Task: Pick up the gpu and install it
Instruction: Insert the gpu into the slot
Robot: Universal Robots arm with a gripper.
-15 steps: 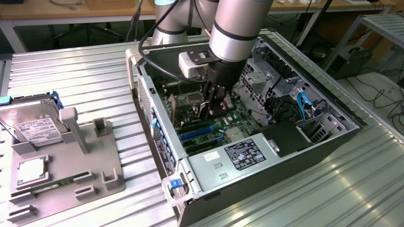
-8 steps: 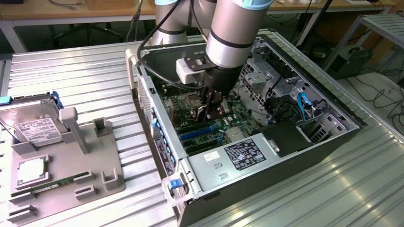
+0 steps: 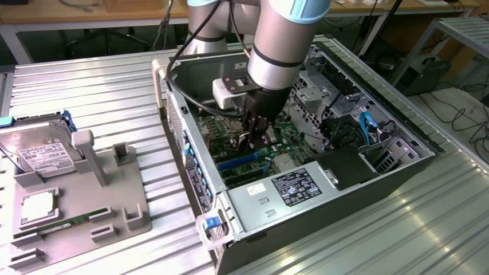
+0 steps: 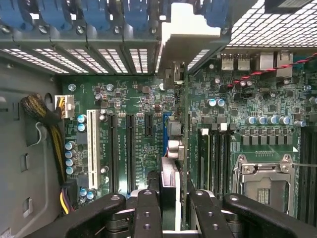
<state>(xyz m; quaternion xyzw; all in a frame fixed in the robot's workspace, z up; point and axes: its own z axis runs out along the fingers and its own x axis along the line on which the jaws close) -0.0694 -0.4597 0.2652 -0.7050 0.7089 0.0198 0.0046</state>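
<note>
**Hand holds gpu over motherboard**

The hand (image 4: 168, 210) grips the gpu (image 4: 169, 186) edge-on inside the open computer case (image 3: 397, 163), just above the motherboard (image 4: 138, 124). A white label (image 3: 294, 186) sits on the power supply, its print unreadable. A hard drive (image 3: 42, 149) lies near the counter (image 3: 99, 86) edge.

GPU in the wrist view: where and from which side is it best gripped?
By its upper edge, from straight above. The gpu stands on edge over the motherboard slots, so only that edge is free; the gripper holds it so.
</note>
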